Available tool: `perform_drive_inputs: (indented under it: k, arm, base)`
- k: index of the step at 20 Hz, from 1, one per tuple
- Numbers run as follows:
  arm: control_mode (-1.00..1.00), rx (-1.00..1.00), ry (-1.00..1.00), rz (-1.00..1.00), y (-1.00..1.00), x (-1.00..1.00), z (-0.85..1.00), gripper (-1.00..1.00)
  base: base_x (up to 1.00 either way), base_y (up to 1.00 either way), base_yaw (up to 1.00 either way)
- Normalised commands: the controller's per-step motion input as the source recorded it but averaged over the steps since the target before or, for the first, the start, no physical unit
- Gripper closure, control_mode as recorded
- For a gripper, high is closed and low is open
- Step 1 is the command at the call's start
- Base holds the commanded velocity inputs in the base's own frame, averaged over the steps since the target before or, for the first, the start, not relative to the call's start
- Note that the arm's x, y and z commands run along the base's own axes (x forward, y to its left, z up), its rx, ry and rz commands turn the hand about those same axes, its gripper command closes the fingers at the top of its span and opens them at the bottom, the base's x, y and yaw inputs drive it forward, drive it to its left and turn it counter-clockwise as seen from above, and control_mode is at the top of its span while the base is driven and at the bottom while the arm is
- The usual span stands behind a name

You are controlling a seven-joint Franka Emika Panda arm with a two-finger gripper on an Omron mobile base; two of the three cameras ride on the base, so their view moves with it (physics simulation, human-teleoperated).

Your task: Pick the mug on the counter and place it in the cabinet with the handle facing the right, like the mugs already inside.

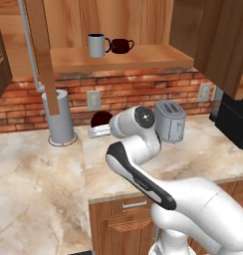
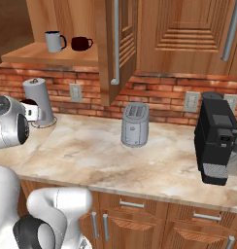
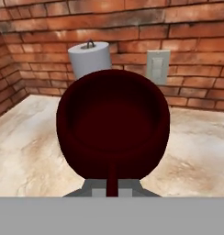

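The cabinet (image 1: 118, 59) stands open at 12 o'clock, its shelf bearing two mugs (image 1: 109, 46) with handles turned right; free board beside them likely awaits the third. Counter (image 1: 203, 149) below carries a toaster (image 1: 170, 121) and a paper-towel roll (image 1: 60, 117). The mug (image 3: 113, 120) sits just beyond the gripper (image 3: 112, 186), jaws clamped on its handle (image 3: 112, 176).

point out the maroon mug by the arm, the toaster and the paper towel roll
squat glossy dark maroon mug (image 3: 113, 119), hand view, inner bowl
silver metal toaster (image 2: 135, 125), right base view, front face
grey paper towel roll (image 1: 59, 117), left base view, side
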Motion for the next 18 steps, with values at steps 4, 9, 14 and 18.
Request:
perform_drive_inputs:
  k: [4,9,14,18]
  arm:
    - [-1.00,0.00,0.00,0.02,0.00,-0.19,0.64,1.00]
    - [-1.00,0.00,0.00,0.06,0.00,-0.24,0.69,1.00]
    - [-1.00,0.00,-0.01,0.13,0.00,-0.17,0.74,1.00]
    - [-1.00,0.00,-0.01,0.17,-0.02,-0.07,0.50,1.00]
  base:
    - [0.00,0.00,0.00]
    - [0.00,0.00,0.00]
    - [0.00,0.00,0.00]
    - [0.00,0.00,0.00]
